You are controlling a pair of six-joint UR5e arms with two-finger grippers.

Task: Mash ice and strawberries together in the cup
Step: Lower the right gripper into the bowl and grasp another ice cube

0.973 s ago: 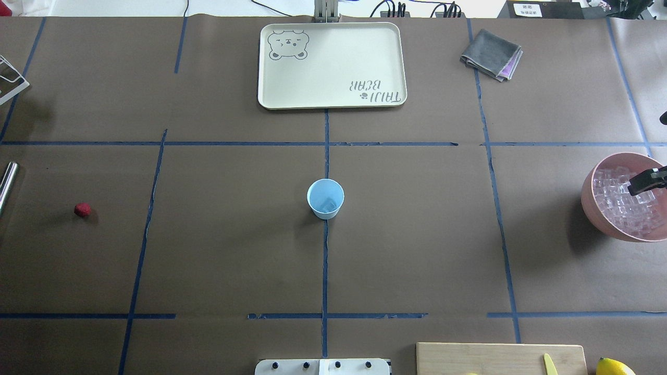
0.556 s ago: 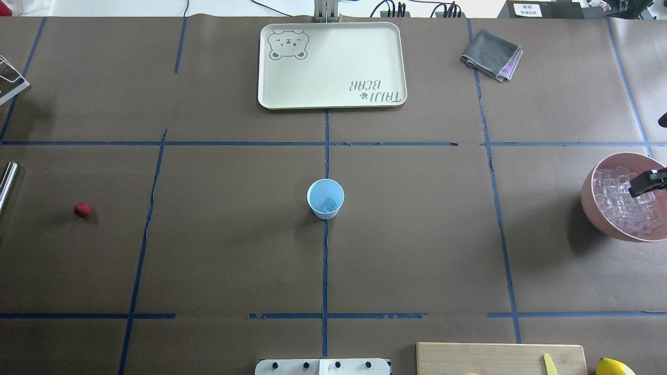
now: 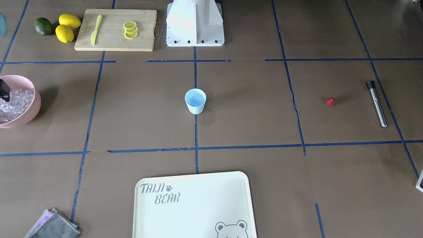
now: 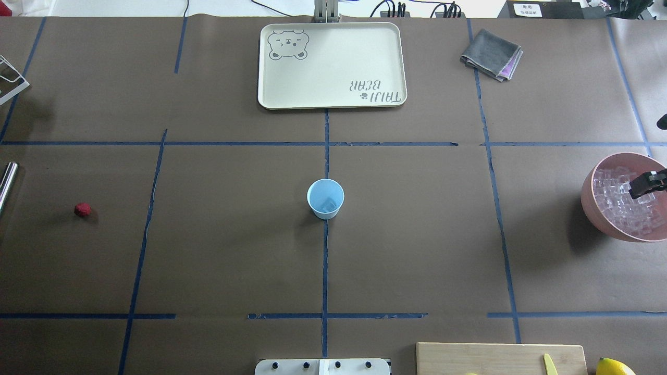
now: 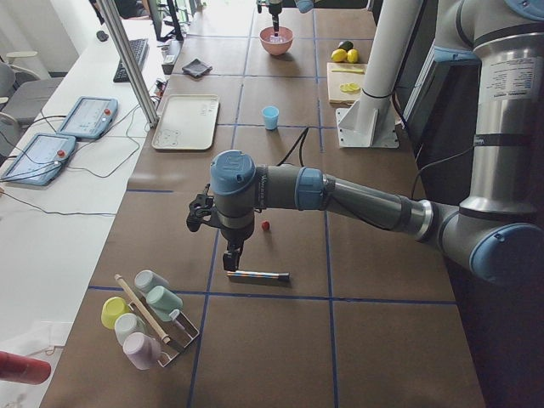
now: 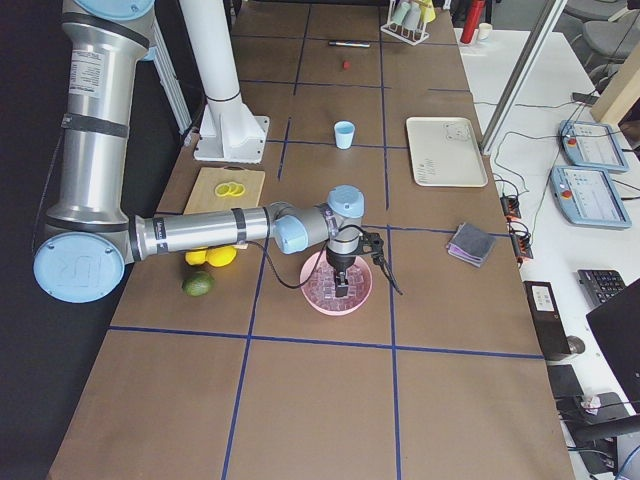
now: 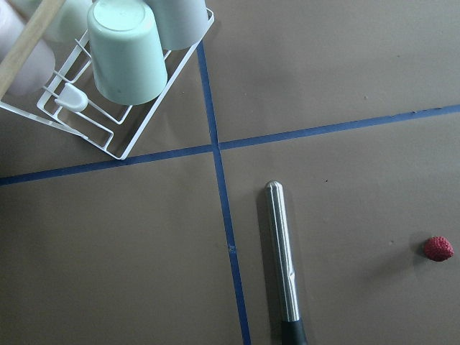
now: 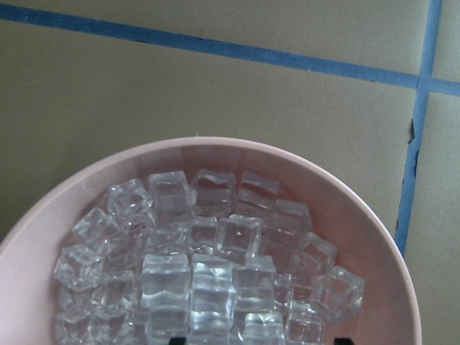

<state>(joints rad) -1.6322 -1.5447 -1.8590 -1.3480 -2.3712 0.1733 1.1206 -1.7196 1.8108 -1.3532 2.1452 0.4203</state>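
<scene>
Far left of the overhead frame: steel rod (image 4: 8,179) at the edge, with the strawberry (image 4: 82,209) near its right side and well apart from the cup (image 4: 325,198). Left end effector (image 5: 231,255) visible only in the side view, hanging above the rod; cannot tell whether spread or closed. Likely fault here: rolling of the round berry across the counter (image 4: 219,250), caused by an off-centre pinch.

Centre of frame: cup upright on the blue tape line. Likely fault: tipping of the light, handleless cup, caused by a rim strike during drop-off.

Far right of frame: right end effector (image 4: 646,183) over the pink bowl (image 8: 359,208), fingertips spread wide just above the ice (image 8: 208,273), nothing gripped. Likely fault: a cube squirting out or two taken at once, caused by slick faces and crowded neighbours.

Appearance, same order:
- Strawberry: small, red, bumpy.
- Cup: light blue, tapered, pale rim; apparently one clear cube at the bottom.
- Ice: glassy, whitish-translucent cubes, loosely heaped in the bowl.
</scene>
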